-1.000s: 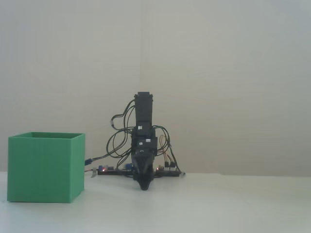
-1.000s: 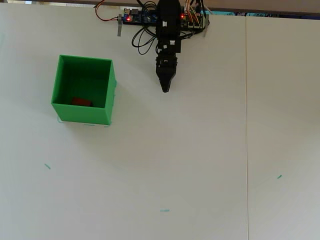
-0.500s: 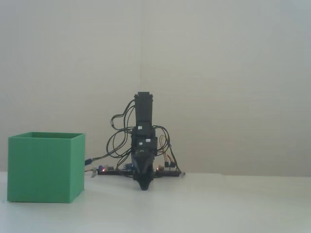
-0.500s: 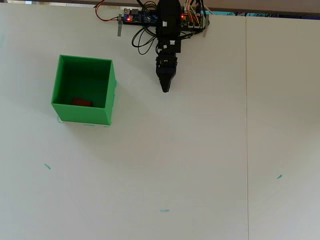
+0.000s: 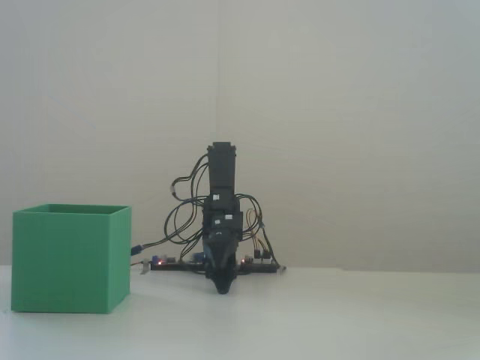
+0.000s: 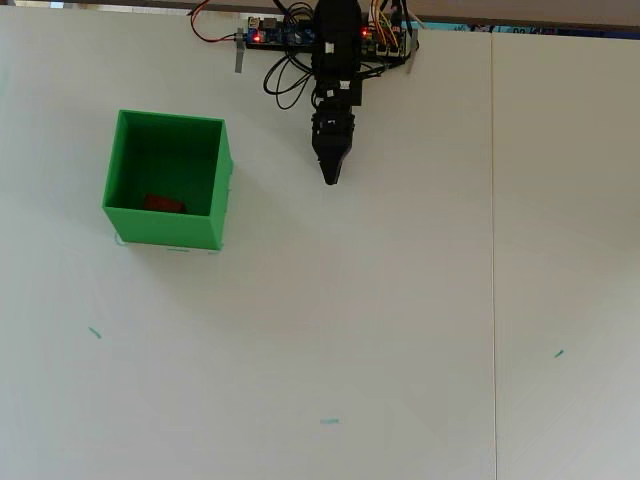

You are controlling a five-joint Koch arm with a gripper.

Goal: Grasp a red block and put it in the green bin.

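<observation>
Already the red block (image 6: 163, 203) lies inside the green bin (image 6: 221, 190), upper left of the overhead view. Top centre, the tool (image 6: 330, 178) tapers to one point, jaws pressed together, empty, low over the bench (image 6: 400, 320).

The white worktop (image 6: 400, 300) is carrying the green bin (image 6: 165, 228) (sitting toward its left in the overhead view) and the arm's base electronics (image 6: 280, 35) along its far edge.

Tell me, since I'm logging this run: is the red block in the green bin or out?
In. The overhead view shows the red block on the floor of the green bin, near its lower wall.
</observation>
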